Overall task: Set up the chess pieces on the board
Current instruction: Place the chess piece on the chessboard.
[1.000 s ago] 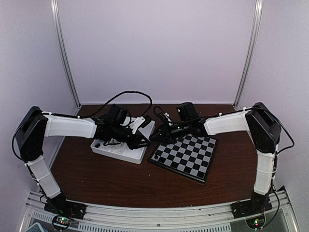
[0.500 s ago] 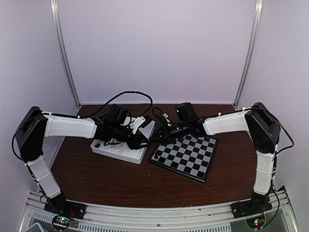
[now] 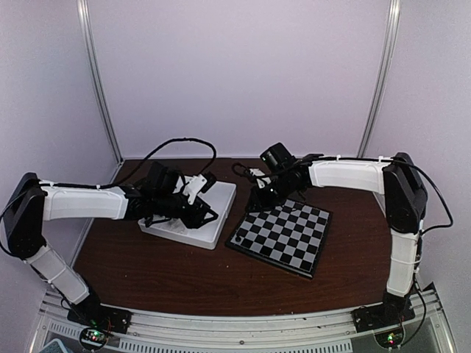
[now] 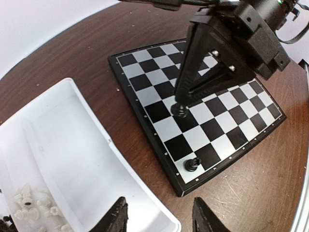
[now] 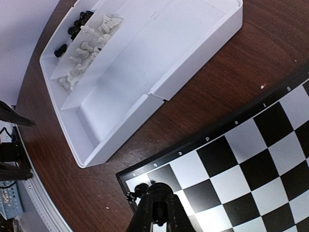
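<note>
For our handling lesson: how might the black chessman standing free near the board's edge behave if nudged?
The black chessman looks tall for its narrow base, so a sideways nudge would probably tip it. It is tiny beside the right gripper, so likely very light. The board looks smooth; it may slide too.

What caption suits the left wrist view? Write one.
Right gripper, jaws shut, holds a black piece at the board; second piece near its edge.

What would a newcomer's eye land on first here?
The checkered board, almost bare on the dark table, with one black piece standing near a corner. Over it the right gripper pinches a second piece. Beside the board, a white tray holds a heap of black and white chessmen.
</note>
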You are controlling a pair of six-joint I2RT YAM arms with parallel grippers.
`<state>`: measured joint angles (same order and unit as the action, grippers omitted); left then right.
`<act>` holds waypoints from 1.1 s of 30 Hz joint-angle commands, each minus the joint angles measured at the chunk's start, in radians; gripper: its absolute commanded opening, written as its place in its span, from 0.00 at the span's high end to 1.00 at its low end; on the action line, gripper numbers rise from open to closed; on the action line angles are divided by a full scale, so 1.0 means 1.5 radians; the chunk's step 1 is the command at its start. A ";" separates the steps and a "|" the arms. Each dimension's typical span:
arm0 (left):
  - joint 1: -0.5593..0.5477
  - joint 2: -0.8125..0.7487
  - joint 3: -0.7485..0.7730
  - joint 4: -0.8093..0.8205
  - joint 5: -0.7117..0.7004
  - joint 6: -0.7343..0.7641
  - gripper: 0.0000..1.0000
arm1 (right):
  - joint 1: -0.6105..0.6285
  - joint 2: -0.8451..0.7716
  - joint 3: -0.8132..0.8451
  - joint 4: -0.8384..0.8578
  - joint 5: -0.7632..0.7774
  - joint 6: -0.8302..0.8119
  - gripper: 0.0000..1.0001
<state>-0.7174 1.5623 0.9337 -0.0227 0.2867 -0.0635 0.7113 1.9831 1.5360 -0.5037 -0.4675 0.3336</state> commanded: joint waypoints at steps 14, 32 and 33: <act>0.031 -0.091 -0.004 -0.083 -0.337 -0.114 0.54 | 0.067 0.073 0.131 -0.176 0.218 -0.131 0.94; 0.073 -0.129 -0.034 -0.079 -0.326 -0.133 0.54 | 0.086 0.143 0.195 -0.193 0.259 -0.149 0.93; 0.074 -0.128 -0.034 -0.079 -0.327 -0.134 0.54 | 0.086 0.146 0.197 -0.194 0.259 -0.149 0.93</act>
<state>-0.6189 1.3933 0.8967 -0.1604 -0.1986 -0.2531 0.8322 2.1750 1.7985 -0.7784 -0.1143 0.1219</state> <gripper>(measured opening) 0.459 0.080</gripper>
